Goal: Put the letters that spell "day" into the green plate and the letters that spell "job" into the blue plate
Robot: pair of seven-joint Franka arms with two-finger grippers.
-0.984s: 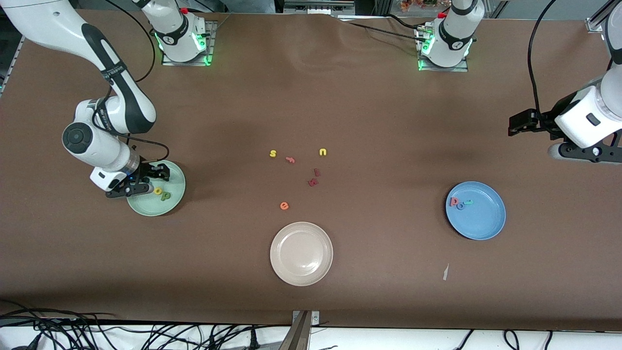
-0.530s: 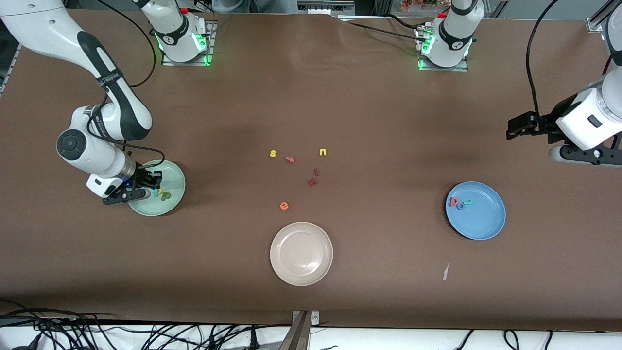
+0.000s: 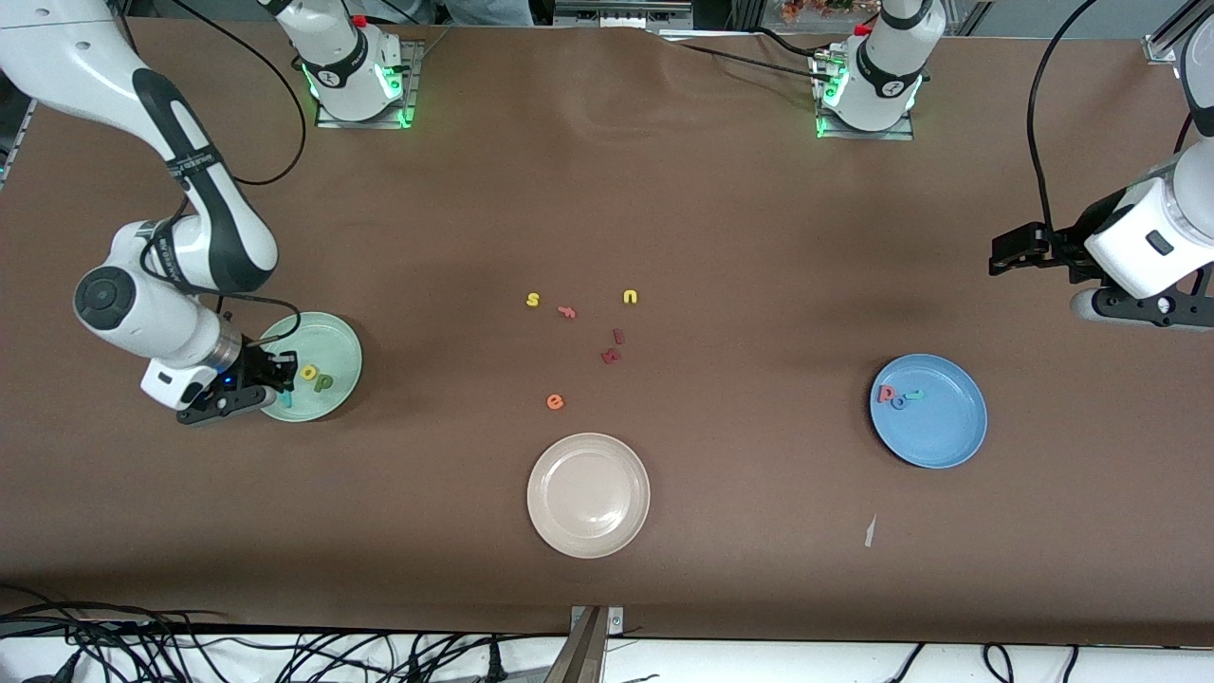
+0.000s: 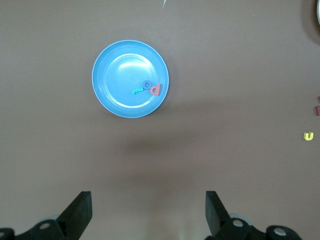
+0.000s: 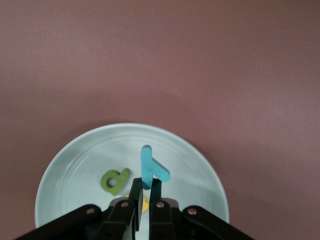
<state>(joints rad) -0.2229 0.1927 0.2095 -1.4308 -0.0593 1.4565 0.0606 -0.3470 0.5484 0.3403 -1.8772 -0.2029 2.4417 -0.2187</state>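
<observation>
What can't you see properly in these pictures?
- Yellow a: right wrist view, mostly hidden by the right gripper, shut on the teal y over the green plate.
- Dark red letters: front view, too small to read.
- Beige plate: left wrist view, cut off by the edge.
- Left gripper, open and waiting: its body is cut off there too.

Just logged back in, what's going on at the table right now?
The right gripper is shut on the teal y, holding it over the green plate, where the green d and yellow a already lie. The blue plate holds the j, o and b. The left gripper waits open above the table near the blue plate.
</observation>
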